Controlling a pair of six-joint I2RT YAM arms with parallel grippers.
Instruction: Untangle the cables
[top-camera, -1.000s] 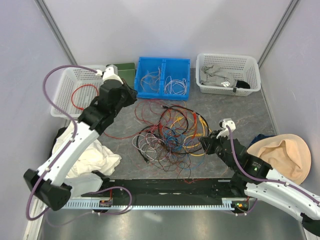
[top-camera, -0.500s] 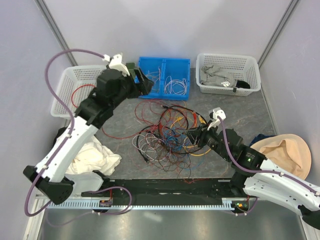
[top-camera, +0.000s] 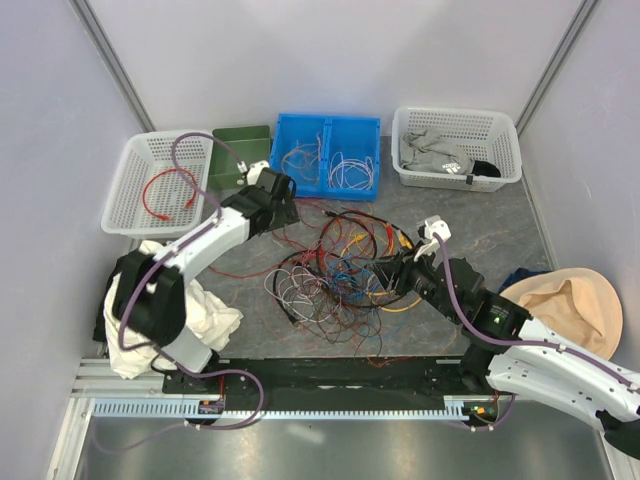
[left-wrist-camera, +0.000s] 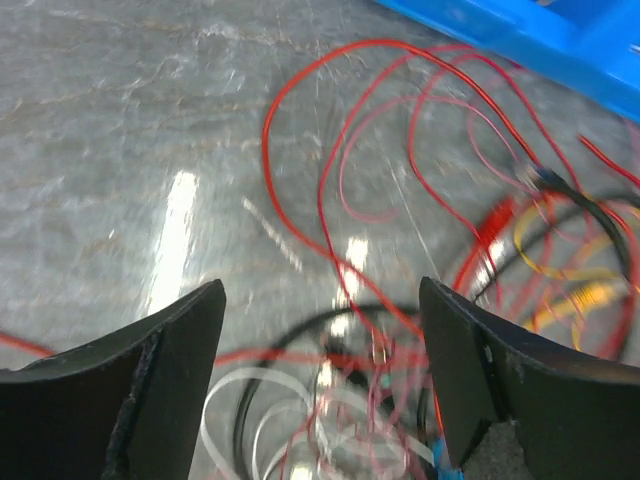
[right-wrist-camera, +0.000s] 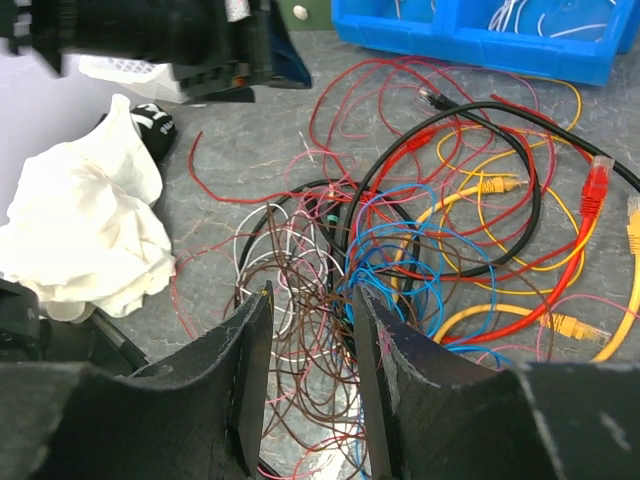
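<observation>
left end effector (left-wrist-camera: 320, 300) spread, cables (top-camera: 345, 265) just ahead | right end effector (right-wrist-camera: 313, 298) spread, cables directly beneath

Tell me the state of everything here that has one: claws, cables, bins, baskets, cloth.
Left claw, open, empty.
Right claw, open, over the tangle.
Cables, tangled in one heap.
Blue bin, wires in both compartments.
Left basket, holds one red cable.
Right basket, holds grey cloth.
White cloth, crumpled.
</observation>
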